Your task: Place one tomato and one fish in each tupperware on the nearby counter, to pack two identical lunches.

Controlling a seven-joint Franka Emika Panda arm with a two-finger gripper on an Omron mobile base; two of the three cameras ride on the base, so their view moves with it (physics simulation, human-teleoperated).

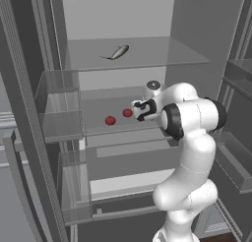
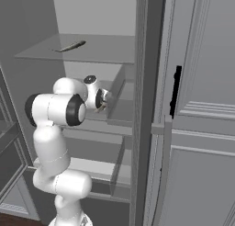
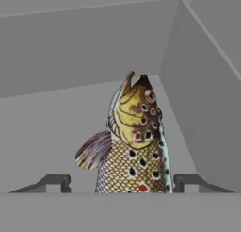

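Claw (image 3: pixel 120 183) w/ jaws apart, straddling a fish (image 3: pixel 134 146) at frame bottom centre. Fish's long axis runs straight up-frame, head away; grip not yet confirmed.

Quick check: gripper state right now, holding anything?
Gripper: jaws apart on either side of a fish; whether they grip it cannot be told.

One fish (image 1: pixel 118 52) lies on its side on the upper fridge shelf, slim and silvery-grey, tail pointing left. A second fish (image 3: pixel 134 146), yellow-brown with dark and red spots, fills the hand view, head pointing up. Two small red tomatoes (image 1: pixel 110 120) (image 1: pixel 127 113) sit close together on the shelf below.
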